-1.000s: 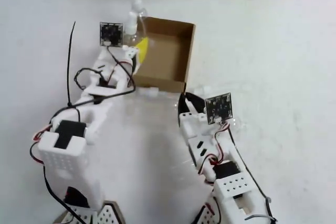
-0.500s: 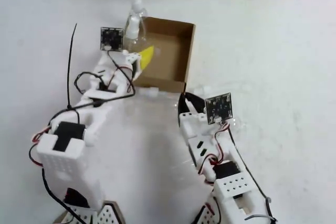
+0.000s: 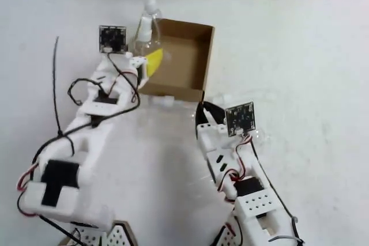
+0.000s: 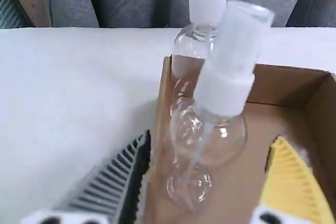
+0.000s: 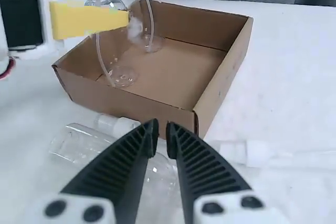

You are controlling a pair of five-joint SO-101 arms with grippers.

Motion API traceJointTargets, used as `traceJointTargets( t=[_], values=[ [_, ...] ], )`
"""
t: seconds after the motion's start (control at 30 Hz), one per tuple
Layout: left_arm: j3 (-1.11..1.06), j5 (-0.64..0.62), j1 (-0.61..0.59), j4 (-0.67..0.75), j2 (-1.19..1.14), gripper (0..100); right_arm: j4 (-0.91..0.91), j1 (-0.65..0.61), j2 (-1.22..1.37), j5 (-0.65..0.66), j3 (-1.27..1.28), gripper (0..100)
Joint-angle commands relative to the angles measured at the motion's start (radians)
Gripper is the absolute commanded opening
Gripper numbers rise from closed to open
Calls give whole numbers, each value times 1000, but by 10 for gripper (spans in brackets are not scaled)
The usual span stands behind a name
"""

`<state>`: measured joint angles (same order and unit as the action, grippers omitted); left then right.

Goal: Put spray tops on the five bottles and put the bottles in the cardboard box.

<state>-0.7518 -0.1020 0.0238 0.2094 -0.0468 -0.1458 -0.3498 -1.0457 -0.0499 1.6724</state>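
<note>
Your left gripper is straddling a wall of the brown cardboard box, spread wide (nothing clamped) around a leaning clear spray-topped bottle inside. Your right gripper, nearly closed, is hanging over another clear bottle outside.

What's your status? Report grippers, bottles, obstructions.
Left gripper open around capped bottle standing in cardboard box, second capped bottle beside it. Right gripper shut, empty, over third bottle lying before box. Loose spray tops nearby.

We count one cardboard box, two bottles with spray tops standing in it, near bottle and far bottle, lying bottles outside, two loose spray tops.
</note>
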Motion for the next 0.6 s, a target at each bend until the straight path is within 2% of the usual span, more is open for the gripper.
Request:
traceJointTargets(
  t=[0.0,0.13,0.27,0.33,0.5,0.57],
  values=[
    [6,44,-13,-328,234,336,2,12,2,0,9,16],
    [6,98,-12,-566,337,335,2,13,4,0,9,16],
    [6,98,-15,-733,387,317,4,15,4,0,9,16],
    [6,98,-24,-804,403,255,4,16,4,0,9,16],
    [6,106,-47,-887,444,25,4,18,4,0,9,16],
    [5,106,-50,-921,463,35,4,24,4,0,9,16]
  ],
)
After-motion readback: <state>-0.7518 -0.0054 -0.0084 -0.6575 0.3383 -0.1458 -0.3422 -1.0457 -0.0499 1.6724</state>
